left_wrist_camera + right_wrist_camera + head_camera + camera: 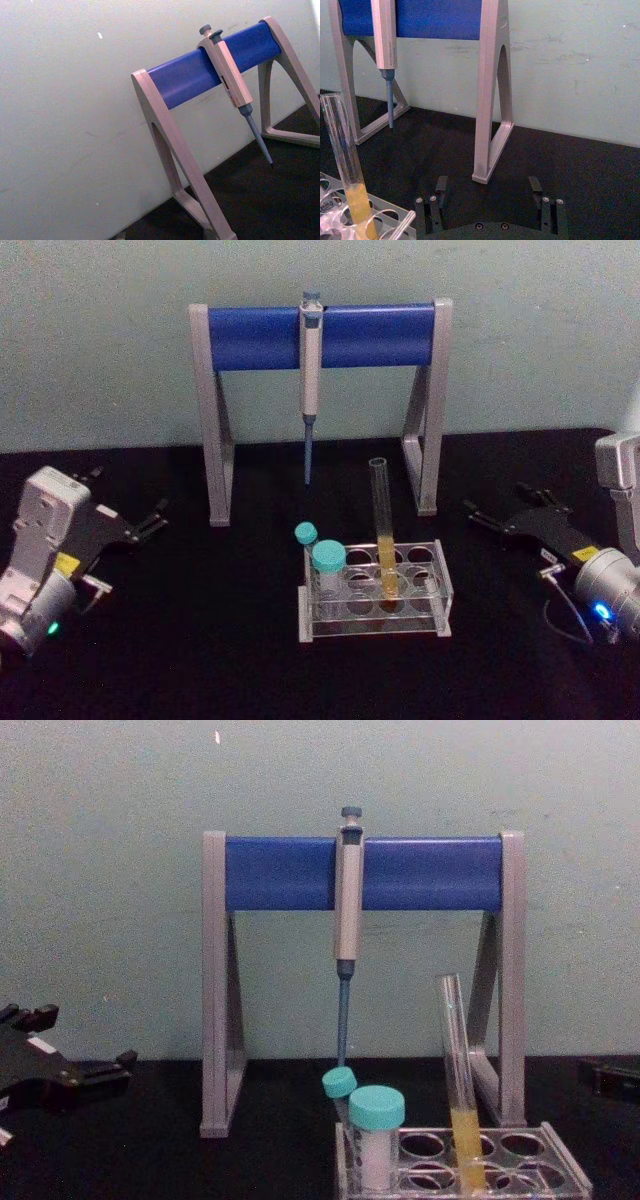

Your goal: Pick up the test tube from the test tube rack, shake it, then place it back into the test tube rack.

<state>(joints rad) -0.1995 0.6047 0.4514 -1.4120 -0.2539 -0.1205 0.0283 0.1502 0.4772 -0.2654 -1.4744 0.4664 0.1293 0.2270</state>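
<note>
The clear test tube with yellow liquid in its lower part stands upright in the translucent test tube rack at the table's middle. The chest view shows the test tube leaning slightly in the rack. My left gripper is held open above the table far to the rack's left, also seen as the left gripper at the chest view's edge. My right gripper lies open to the rack's right, nothing between its fingers. The right wrist view has the right gripper apart from the test tube.
Two teal-capped white tubes stand in the rack's left end. Behind the rack rises a blue-and-grey pipette stand with a grey pipette hanging from its bar. Black tabletop runs back to a pale wall.
</note>
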